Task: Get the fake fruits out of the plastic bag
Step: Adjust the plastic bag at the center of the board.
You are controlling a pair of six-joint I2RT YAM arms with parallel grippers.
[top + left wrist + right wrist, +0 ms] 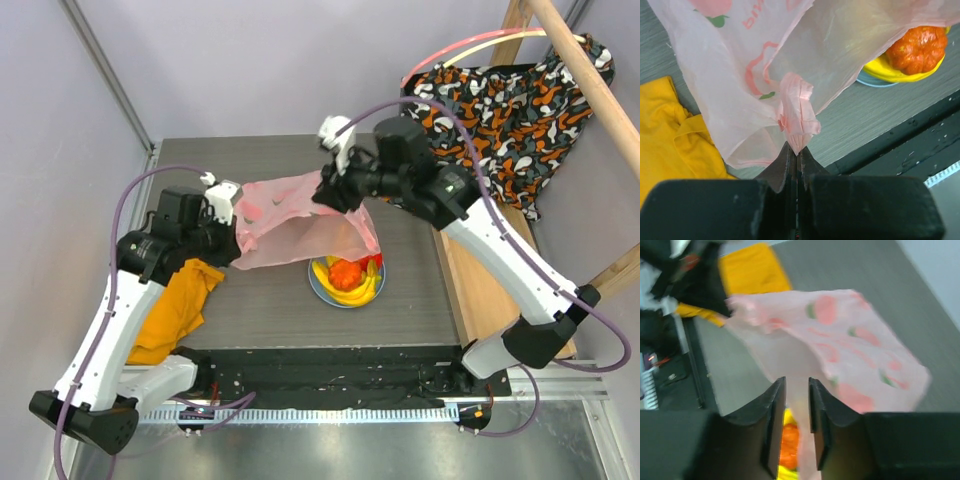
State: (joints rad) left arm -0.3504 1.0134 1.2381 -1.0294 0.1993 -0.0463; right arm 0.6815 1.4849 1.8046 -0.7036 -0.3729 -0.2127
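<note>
Left fingers pinch the plastic bag (290,225); fake fruits (347,275) fill the plate (316,287).

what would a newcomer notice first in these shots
The pink plastic bag stands out most: it hangs stretched in mid-air, pinched by the left gripper at one end. Beside its right end, the bright fake fruits sit piled on a light-blue plate. An orange cloth lies by the left arm.

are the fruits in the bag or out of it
Out: the fruits lie piled on the plate, just below the edge of the lifted bag.
</note>
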